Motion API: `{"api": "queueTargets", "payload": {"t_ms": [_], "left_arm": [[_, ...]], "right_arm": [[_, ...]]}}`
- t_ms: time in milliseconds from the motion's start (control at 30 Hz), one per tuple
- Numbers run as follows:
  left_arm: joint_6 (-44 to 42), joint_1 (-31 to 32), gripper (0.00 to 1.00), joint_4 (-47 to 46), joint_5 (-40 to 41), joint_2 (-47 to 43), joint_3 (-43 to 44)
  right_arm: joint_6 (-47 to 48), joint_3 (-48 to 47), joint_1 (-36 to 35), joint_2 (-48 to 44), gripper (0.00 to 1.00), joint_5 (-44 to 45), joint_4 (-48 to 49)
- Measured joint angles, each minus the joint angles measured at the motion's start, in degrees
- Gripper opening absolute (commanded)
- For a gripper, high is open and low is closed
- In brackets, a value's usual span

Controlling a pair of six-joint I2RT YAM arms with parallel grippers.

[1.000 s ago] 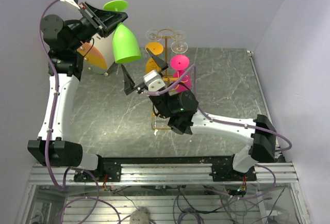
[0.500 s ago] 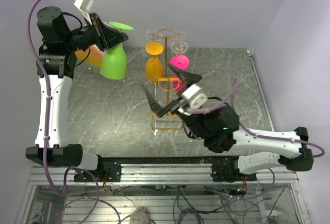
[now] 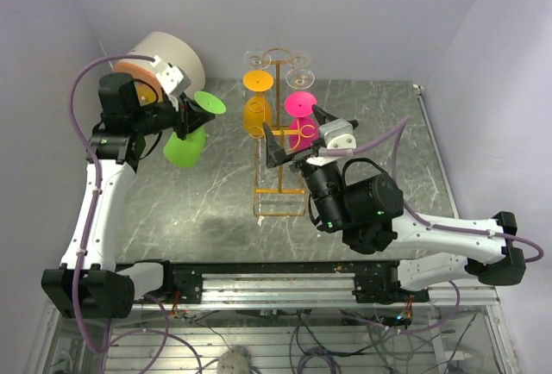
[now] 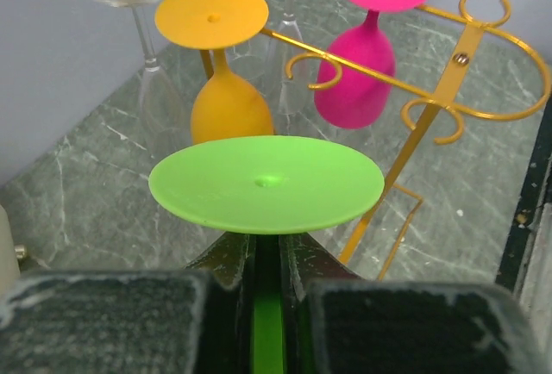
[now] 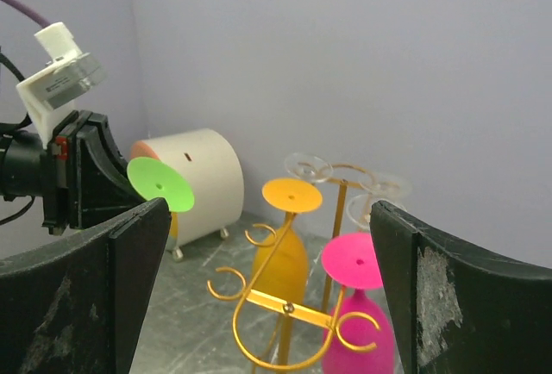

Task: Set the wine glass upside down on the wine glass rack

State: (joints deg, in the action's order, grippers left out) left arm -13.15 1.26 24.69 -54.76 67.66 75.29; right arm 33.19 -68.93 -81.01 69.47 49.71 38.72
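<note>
We hold the green glass (image 4: 266, 183) upside down, foot on top, in our left gripper (image 4: 267, 283). Its jaws are pinched narrow on the stem just under the foot. The glass hangs in the air left of the rack (image 4: 457, 68), not touching it. It looks light, stiff and smooth, probably slippery plastic, so we judge the stem the safest hold. Our right gripper (image 3: 299, 133) gapes wide and empty beside the rack.
</note>
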Motion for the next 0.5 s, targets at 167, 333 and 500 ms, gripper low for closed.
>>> {"api": "queueTargets", "payload": {"t_ms": [167,333,500], "left_arm": [[-1.3,0.0,0.07,-11.8,-4.5,-0.2,-7.5],[2.1,0.0,0.07,-25.3,-8.5,0.7,-12.0],[4.3,0.4,0.07,-35.3,-13.2,4.8,-12.4]], "right_arm": [[-1.2,4.3,0.0,-2.8,1.0,2.9,1.9],[-1.3,6.4,0.0,-5.9,1.0,5.5,3.9],[-1.7,8.6,0.0,-8.5,1.0,7.7,4.7]]}}
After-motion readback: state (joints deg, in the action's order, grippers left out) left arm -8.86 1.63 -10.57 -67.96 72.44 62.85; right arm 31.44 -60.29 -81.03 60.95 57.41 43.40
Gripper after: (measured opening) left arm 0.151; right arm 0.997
